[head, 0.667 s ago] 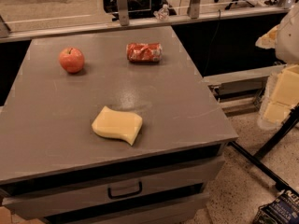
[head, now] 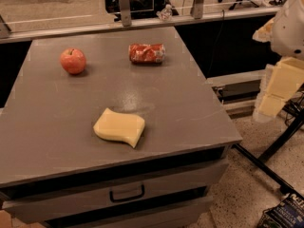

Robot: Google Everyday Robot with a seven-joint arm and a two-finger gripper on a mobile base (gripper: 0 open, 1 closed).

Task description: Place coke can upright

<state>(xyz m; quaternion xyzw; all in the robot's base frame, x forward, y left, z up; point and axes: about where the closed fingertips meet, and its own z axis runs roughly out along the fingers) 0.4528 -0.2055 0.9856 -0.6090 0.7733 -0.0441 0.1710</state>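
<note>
The coke can (head: 147, 53) is lying on its side toward the far edge of the grey bench (head: 190, 113), a little right of the middle, with its long axis running left to right. It is showing red with white markings, and it is touching only the bench top.

An apple (head: 72, 61) is sitting to the left of the can at about the same depth, well apart from it. A yellow sponge (head: 119, 127) is resting flat nearer the front edge, well apart from both the can and the apple.

The claw (head: 278, 91) is hanging beyond the right edge of the bench, out over the floor (head: 237, 194). It is showing as pale yellowish blocks below a white part of the arm (head: 289, 27). It is standing well apart from the can. It is fully open, and it is holding nothing.

Below the bench top, a drawer (head: 71, 201) is facing the camera with a dark handle (head: 127, 194) at its middle. On the speckled floor to the right, a dark bar (head: 266, 172) is running at a slant, and a printed packet (head: 285, 215) is lying in the bottom right corner.
</note>
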